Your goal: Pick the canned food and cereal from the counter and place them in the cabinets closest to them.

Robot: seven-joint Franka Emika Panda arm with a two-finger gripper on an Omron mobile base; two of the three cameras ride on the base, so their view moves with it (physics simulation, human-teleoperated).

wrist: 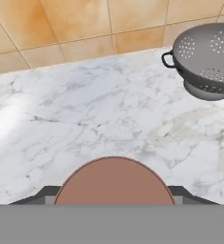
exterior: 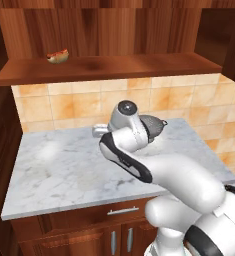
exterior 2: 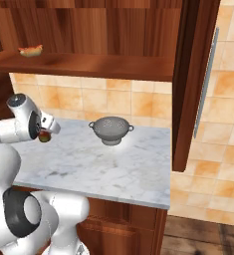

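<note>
The canned food sits between my gripper's fingers, its brownish round end facing the hand camera. From the right base view the can shows red under the hand, lifted a little above the left part of the counter. The gripper is shut on it. The dark wooden cabinets have an open shelf recess right above the marble worktop. The cereal is out of view.
A grey colander stands near the tiled wall, to the right of the hand. A hot dog lies on the shelf's left end. An open cabinet door with a silver handle hangs past the counter's right end.
</note>
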